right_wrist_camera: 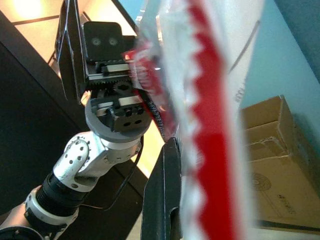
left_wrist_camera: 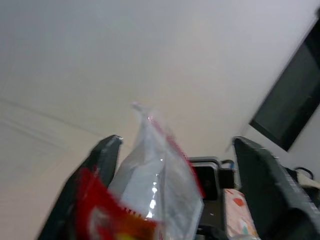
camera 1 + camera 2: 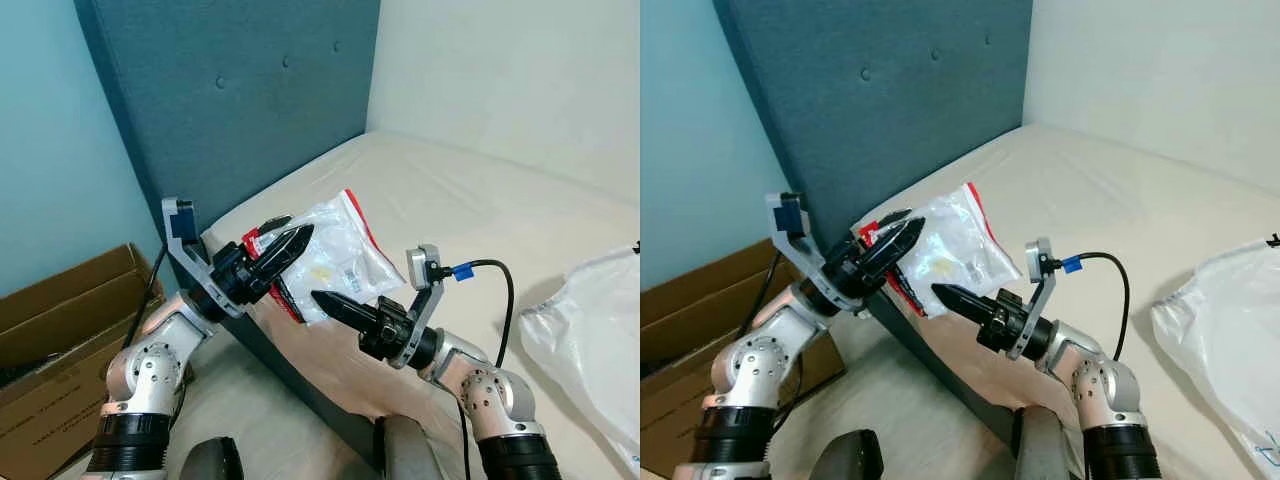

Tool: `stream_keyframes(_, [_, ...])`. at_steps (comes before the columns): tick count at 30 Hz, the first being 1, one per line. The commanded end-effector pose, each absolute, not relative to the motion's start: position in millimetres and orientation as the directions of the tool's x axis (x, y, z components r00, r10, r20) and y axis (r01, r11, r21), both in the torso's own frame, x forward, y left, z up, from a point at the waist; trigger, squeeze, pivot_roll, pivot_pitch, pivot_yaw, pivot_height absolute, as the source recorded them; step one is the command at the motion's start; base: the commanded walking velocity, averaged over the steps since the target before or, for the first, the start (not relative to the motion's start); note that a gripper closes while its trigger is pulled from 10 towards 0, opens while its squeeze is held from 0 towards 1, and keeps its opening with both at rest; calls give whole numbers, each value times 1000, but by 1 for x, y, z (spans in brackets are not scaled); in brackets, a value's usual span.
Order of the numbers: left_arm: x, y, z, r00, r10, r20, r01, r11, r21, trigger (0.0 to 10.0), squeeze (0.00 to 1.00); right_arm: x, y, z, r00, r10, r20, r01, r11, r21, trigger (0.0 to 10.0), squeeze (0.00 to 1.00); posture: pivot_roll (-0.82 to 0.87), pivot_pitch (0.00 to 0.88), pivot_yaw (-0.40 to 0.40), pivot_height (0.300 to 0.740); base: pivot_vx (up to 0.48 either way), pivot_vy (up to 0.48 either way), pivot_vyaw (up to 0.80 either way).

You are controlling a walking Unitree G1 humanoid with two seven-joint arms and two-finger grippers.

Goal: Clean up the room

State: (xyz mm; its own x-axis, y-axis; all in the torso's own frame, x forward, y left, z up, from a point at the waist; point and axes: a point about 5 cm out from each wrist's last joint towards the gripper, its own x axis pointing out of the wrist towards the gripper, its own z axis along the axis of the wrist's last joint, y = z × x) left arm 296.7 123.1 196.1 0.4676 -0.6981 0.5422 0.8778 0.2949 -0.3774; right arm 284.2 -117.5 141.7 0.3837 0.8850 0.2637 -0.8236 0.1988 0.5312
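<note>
The left gripper [image 3: 290, 243] had its jaws wide open around the near end of a clear packet with red edging [image 3: 340, 255], one finger over it and one under. The packet fanned out beyond those jaws over the bed. Just below it the right gripper [image 3: 330, 300] pointed its jaws at the packet's lower red edge; in the right wrist view one finger lay right against the red strip, but whether those jaws were apart or pinching could not be told.

This looked like a pass or a two-handed steadying of litter just lifted. Out past the left arm stood an open cardboard box [image 3: 60, 300], a likely drop place; a white plastic bag [image 3: 590, 330] lay on the bed beyond the right arm. The next move would call for one firm hold, then a swing toward the box.
</note>
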Motion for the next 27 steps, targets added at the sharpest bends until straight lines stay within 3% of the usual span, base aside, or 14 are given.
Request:
stream_keyframes(1, [293,121,194,436,-725,533,892,270,-362,0,0,285,-117,144,389,884,258,-827,212,520,0,0,-74,0,-7,550,0,0,0])
stream_keyframes(6, [281,112,182,356,-805,475,915,199,-350,0,0,292,-116,153,414,856,309,-836,224,501,0,0,-68,0,-13,550,0,0,0])
stream_keyframes(18, [284,109,176,368,-821,436,914,234,-331,0,0,295,-116,158,429,841,331,-837,231,496,0,0,-69,0,-14,550,0,0,0])
stream_keyframes(19, [285,109,175,377,-817,437,911,242,-332,0,0,295,-116,157,435,840,325,-840,247,483,8471,0,-72,0,-13,550,0,0,0])
stream_keyframes(20, [286,110,175,384,-814,436,909,252,-331,0,0,296,-116,156,447,837,318,-837,266,478,10000,0,-73,0,-12,550,0,0,0])
stream_keyframes(26, [290,111,175,418,-797,436,898,290,-331,0,0,303,-121,152,517,800,303,-804,334,492,10000,0,-75,0,-11,550,0,0,0])
stream_keyframes(27, [292,112,175,435,-788,437,891,308,-333,0,0,307,-124,150,556,775,299,-782,365,506,10000,431,-75,0,-11,550,0,0,0])
